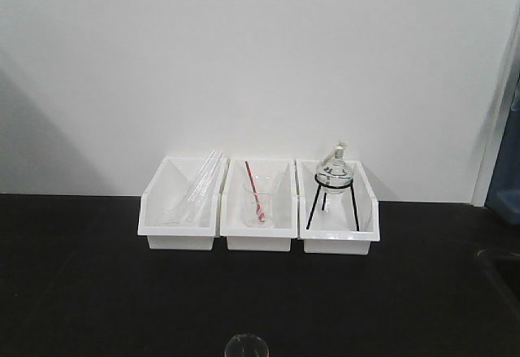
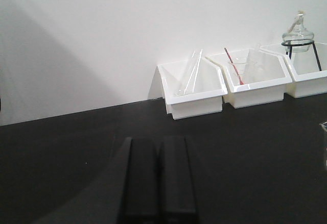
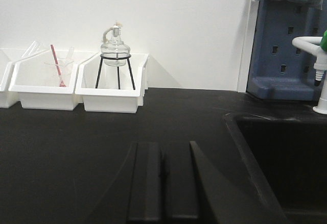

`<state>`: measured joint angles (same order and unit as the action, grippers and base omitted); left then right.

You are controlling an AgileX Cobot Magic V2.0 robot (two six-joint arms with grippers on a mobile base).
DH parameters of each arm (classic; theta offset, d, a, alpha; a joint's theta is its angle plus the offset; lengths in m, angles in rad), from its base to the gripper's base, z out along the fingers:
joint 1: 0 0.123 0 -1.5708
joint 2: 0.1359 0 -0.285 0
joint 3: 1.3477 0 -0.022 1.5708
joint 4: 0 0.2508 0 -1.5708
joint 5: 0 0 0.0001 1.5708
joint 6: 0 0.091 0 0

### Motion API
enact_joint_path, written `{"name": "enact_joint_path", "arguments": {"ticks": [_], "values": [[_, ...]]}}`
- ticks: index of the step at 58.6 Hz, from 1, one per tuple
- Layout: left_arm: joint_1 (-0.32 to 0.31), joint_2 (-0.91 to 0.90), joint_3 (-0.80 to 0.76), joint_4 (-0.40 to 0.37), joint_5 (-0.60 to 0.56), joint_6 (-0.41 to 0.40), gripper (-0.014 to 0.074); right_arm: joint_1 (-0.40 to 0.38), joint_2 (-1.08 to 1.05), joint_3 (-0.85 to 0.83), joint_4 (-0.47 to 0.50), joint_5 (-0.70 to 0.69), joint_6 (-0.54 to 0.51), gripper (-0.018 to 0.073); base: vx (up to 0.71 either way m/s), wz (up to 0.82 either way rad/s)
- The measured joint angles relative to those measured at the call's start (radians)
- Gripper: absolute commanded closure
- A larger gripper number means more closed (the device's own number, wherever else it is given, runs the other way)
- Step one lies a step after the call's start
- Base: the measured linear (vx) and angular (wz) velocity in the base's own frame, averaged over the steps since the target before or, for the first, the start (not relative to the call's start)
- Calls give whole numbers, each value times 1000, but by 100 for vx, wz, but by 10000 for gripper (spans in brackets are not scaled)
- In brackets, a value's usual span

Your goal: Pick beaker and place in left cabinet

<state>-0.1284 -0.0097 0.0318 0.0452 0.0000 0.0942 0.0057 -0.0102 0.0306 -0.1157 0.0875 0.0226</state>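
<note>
— Found the beaker?
— Barely: only the rim showed, cut off at the bottom edge, on the black counter, well apart from the white bins.
— Left gripper, right gripper?
— Both closed tight, held nothing.

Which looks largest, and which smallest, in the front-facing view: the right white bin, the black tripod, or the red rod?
Largest to smallest:
1. right white bin
2. black tripod
3. red rod

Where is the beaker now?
Front view: the beaker sits on the black counter at the bottom edge, in front of the middle white bin; only its rim shows.
</note>
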Motion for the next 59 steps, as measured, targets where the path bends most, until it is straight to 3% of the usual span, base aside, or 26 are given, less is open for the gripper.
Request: {"name": "enact_joint_path", "arguments": {"ticks": [59], "values": [[0, 0, 0, 0, 0, 0, 595, 0, 0, 0, 0, -11, 0, 564, 0, 0]]}}
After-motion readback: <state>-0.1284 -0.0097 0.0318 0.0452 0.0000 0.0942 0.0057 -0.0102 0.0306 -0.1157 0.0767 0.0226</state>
